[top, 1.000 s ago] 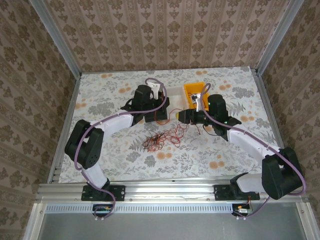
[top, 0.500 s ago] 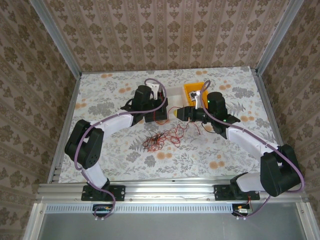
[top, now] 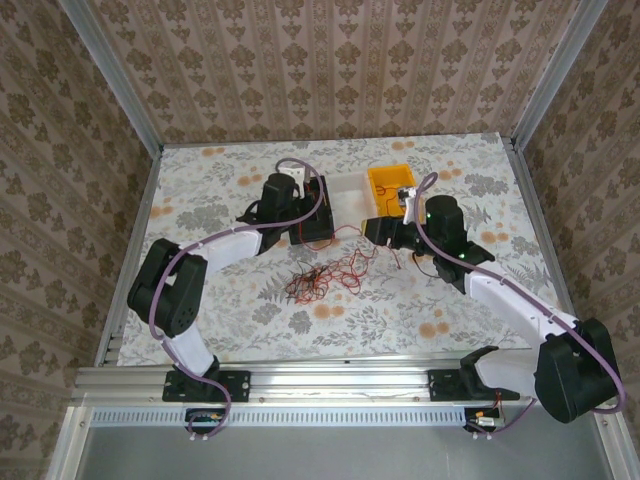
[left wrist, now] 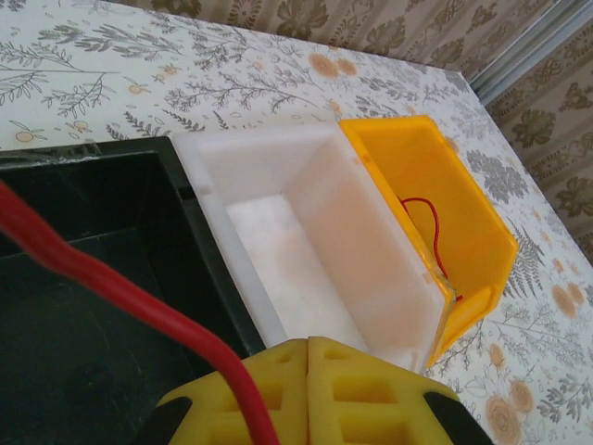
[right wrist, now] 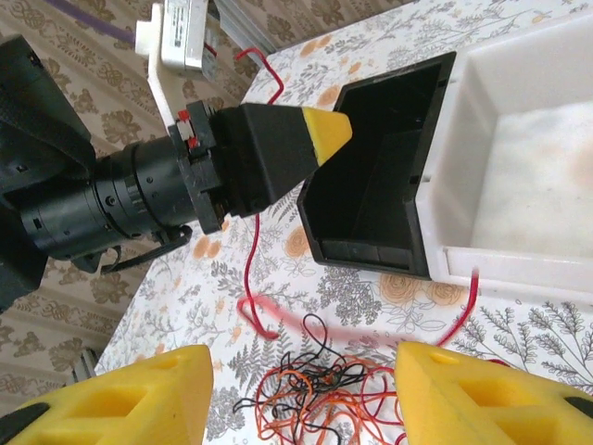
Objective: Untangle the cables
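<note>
Overhead, floral table [top: 205,190]; damask-papered walls [top: 330,70]; aluminium frame [top: 340,372]; cables [top: 325,280] heaped centrally.

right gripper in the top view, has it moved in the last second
Yes. The right gripper has shifted slightly to the right, and the yellow bin it partly covered now shows a little more fully.
</note>
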Controlling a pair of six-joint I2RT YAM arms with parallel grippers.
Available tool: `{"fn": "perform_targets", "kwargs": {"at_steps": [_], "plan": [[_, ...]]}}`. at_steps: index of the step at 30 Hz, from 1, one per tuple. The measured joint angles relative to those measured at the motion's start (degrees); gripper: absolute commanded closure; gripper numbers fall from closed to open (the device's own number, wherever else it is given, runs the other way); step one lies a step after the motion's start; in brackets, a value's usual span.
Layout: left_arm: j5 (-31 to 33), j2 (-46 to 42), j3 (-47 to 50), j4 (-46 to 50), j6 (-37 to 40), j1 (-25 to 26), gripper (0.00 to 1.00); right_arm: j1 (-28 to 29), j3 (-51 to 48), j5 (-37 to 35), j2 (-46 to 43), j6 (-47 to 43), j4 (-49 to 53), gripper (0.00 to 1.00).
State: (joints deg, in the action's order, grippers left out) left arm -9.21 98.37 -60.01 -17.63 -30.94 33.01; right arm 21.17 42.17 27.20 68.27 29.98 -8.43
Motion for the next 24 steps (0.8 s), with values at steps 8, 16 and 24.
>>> {"fn": "perform_targets", "kwargs": {"at_steps": [8,16,24], "plan": [[0.6,-0.2,0.0,-0.5,-0.2,0.5,1.00,4.2,4.7,4.3,3.0,-4.8,5.3,0.44],[0.0,-0.2,0.0,-0.5,-0.4,0.7,1.00,4.2,6.8,2.9,4.8,-6.3,8.7,0.38],[-0.9,-0.2,-0.1,-0.8,-0.4,1.1,1.00,4.2,8.1,0.0,7.8,-7.3,10.4,0.38]]}}
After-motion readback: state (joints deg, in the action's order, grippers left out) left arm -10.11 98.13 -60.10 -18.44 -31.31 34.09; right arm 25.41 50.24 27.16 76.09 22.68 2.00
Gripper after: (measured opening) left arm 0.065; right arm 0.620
